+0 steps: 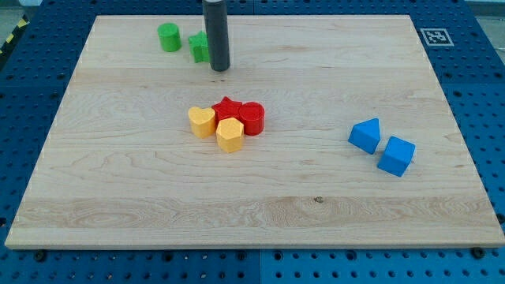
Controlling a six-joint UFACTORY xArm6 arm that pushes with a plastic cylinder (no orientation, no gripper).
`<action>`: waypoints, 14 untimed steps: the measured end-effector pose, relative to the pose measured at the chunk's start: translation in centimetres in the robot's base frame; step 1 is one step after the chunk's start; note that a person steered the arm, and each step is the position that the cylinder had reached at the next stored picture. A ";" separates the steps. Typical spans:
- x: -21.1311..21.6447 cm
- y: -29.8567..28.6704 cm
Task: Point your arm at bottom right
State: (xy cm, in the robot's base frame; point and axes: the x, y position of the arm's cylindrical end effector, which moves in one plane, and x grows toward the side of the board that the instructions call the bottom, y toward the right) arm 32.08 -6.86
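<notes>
Target region: the bottom-right corner of the desk (473, 229), at about 4 o'clock from the board's centre. It is bare wood; no block lies on it. My tip (219, 68) stands far from it, near the top edge at about 11 o'clock from the centre, so I judge the task barely begun: the whole diagonal crossing of the board is left to do.

There is no pincer on this rig, only the dark rod, so no open or closed state can be told.

Nearest the target are two blue blocks: a blue wedge-like block (365, 135) and, just beside it at its 4 o'clock, a blue cube (396, 156). They sit at about 3 o'clock from the centre, above the target corner. A straight line from my tip to the corner would, I judge, pass below and to the left of them.

Farther from that line is the central cluster, packed together: a yellow heart-shaped block (202, 121), a yellow hexagonal block (230, 135), a red star-shaped block (227, 108) and a red cylinder (252, 118). I would route to their right to avoid pushing them.

At my tip's 10 to 11 o'clock, a green block (198, 47) is just beside the rod and partly hidden by it; a green cylinder (169, 37) lies further left.
</notes>
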 end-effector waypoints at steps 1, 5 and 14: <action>-1.8 -2.9; 1.0 15.1; 3.0 41.3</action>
State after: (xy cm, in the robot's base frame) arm 35.08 34.49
